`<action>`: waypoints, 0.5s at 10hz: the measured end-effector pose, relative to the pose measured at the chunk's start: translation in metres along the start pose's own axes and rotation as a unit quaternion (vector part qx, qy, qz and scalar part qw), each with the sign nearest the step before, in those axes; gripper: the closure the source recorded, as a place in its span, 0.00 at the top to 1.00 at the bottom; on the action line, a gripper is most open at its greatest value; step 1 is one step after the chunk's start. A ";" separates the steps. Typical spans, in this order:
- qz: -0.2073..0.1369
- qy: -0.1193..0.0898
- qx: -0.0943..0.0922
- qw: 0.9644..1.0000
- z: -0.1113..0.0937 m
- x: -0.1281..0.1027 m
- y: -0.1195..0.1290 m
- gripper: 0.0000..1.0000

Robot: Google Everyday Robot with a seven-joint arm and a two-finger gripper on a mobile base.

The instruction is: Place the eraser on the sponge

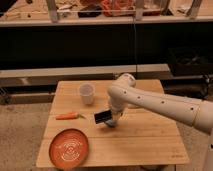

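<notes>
The eraser (pixel 102 116), a small black block with a lighter edge, hangs tilted just above the middle of the wooden table (pixel 145 137). My gripper (pixel 111 120) is opening at its right end, at the tip of the white arm (pixel 160 102) that reaches in from the right. No sponge shows in this view; the spot under the gripper is hidden.
A white cup (pixel 86 93) stands at the back of the table, left of the arm. An orange carrot (pixel 67 116) lies to the left of the eraser. An orange plate (pixel 69 148) sits at the front left corner. Dark shelving runs behind the table.
</notes>
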 end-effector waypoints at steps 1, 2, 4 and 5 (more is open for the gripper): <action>0.008 -0.004 -0.003 1.000 0.002 0.002 -0.002 0.55; 0.014 -0.006 -0.006 1.000 0.003 0.004 -0.003 0.65; 0.020 -0.006 -0.012 1.000 0.004 0.004 -0.005 0.79; 0.022 -0.005 -0.015 1.000 0.005 0.003 -0.007 0.80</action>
